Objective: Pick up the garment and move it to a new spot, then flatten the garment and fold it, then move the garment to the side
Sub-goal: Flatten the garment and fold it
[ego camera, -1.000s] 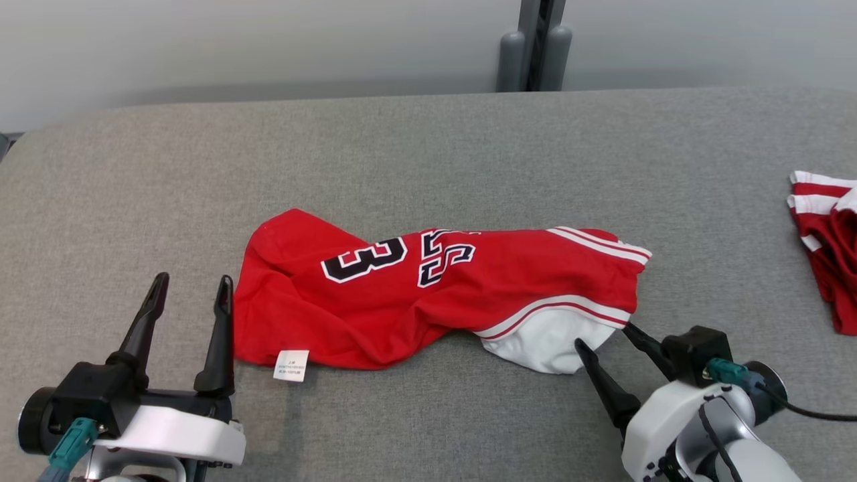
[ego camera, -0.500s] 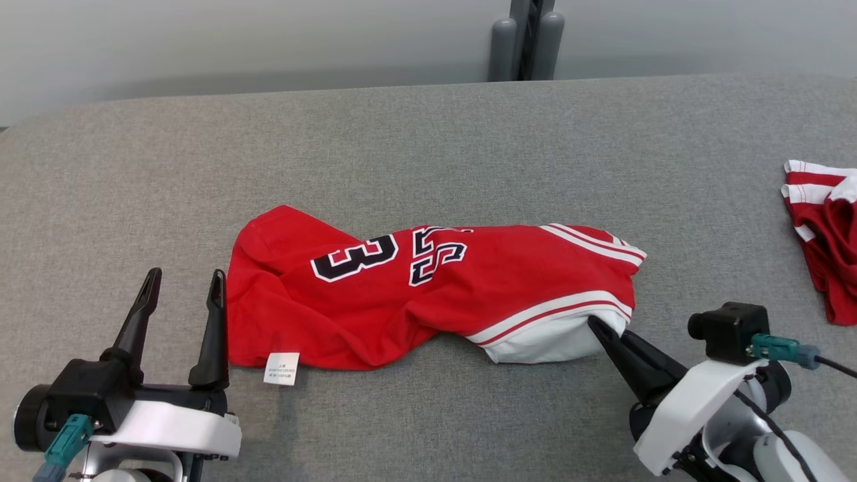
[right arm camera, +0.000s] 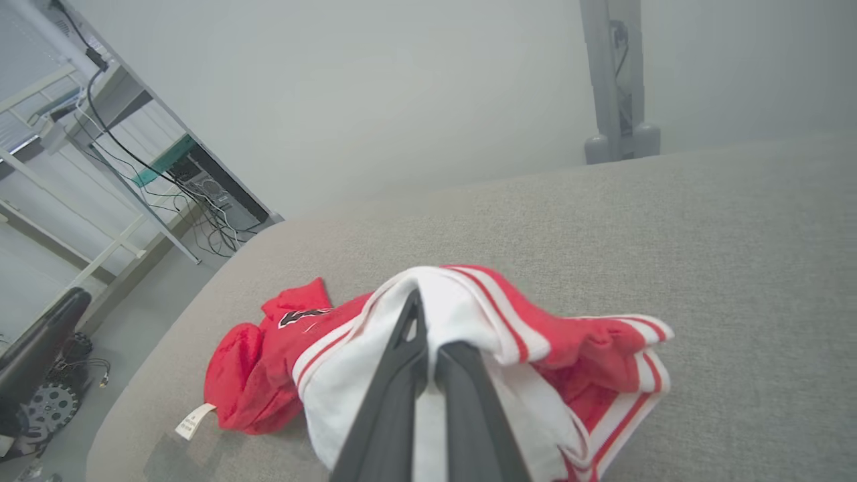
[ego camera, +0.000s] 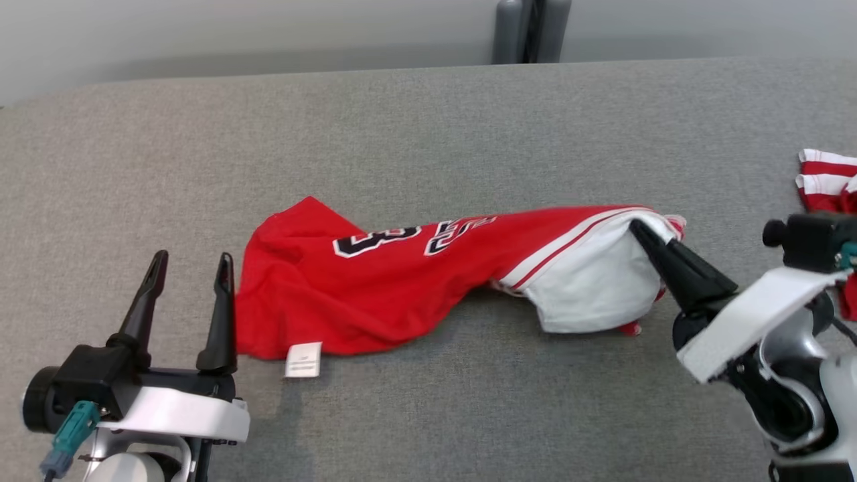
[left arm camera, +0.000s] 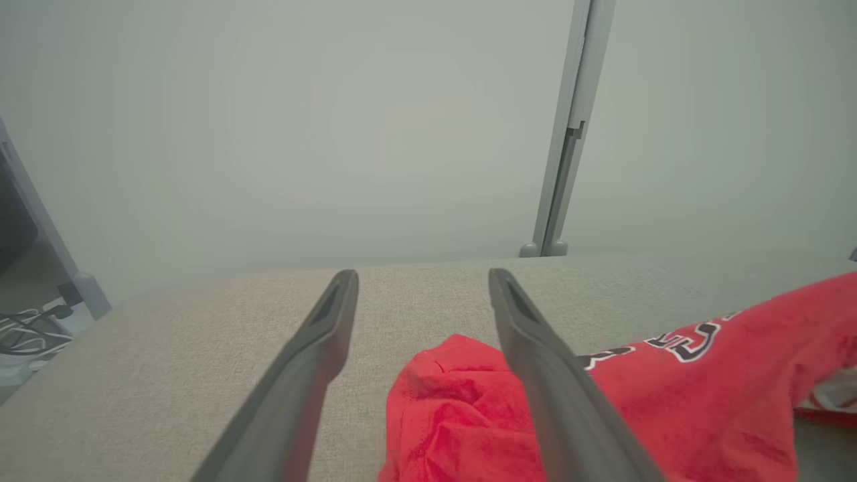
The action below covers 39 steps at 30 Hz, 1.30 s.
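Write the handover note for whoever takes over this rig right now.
Left end effector: open, idle beside the red jersey's left end.
Right end effector: shut on the jersey's white-trimmed right end, raised off the grey surface; the rest lies crumpled on it.
Done: grasp.
To do: move it, flatten, fold, set aside.
Another red garment sits at the far right.

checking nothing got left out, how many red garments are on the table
2. One jersey lies across the middle, its white-lined end pinched in the right gripper. A striped garment sits at the far right edge, partly hidden behind that arm; others may be off-frame.
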### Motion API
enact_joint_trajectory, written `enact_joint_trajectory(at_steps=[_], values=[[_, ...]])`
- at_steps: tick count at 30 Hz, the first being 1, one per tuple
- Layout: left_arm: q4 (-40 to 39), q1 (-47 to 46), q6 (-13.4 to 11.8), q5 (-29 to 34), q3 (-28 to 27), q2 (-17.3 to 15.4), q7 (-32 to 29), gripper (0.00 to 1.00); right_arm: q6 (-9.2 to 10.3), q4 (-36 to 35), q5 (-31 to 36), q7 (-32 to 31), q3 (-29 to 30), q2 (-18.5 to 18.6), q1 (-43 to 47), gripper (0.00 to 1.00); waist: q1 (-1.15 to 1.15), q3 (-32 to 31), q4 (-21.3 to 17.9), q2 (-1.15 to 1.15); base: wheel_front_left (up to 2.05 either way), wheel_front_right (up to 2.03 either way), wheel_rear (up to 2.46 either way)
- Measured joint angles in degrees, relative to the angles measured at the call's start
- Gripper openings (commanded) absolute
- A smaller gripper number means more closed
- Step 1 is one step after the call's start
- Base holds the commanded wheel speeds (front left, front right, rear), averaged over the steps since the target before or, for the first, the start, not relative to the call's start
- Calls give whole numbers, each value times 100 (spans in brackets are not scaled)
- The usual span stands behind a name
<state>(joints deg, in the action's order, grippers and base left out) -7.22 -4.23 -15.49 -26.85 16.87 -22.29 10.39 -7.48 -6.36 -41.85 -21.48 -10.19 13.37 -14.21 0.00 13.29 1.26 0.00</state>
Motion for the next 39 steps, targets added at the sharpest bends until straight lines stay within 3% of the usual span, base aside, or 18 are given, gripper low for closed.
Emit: enact_joint_trajectory(at_steps=[11,12,13,14,15,23,27,34,39], values=[[322,-310,140,-18,154,169,133,100,0,2687,-46,1016,-326,-1,-1396,0,0,295,297,0,0,0,0],[341,-336,158,-33,160,179,143,100,0,2843,-78,1096,-363,1,-1470,31,0,307,305,0,0,0,0],[356,-342,175,-36,168,185,148,100,0,3000,-151,1116,-388,4,-1514,31,0,314,308,0,0,0,0],[376,-342,178,-41,171,183,148,100,0,3101,-212,1163,-450,19,-1528,51,0,316,308,0,0,0,0],[388,-342,180,-41,177,179,149,100,0,3177,-263,1239,-499,25,-1533,100,0,313,304,0,0,0,0],[437,-339,141,-47,148,132,140,100,0,3272,-622,1761,-531,229,-1251,100,0,191,188,0,0,0,0],[417,-316,103,-81,96,96,114,100,0,3034,-662,2249,-274,368,-833,100,0,52,92,0,0,0,0],[330,-74,13,-193,-48,11,99,100,0,2446,186,2709,269,426,-365,100,0,-224,-125,0,0,0,0],[271,148,-32,-235,-68,-37,71,100,0,1597,1436,2604,619,130,-56,100,0,-506,-263,0,0,0,0]])
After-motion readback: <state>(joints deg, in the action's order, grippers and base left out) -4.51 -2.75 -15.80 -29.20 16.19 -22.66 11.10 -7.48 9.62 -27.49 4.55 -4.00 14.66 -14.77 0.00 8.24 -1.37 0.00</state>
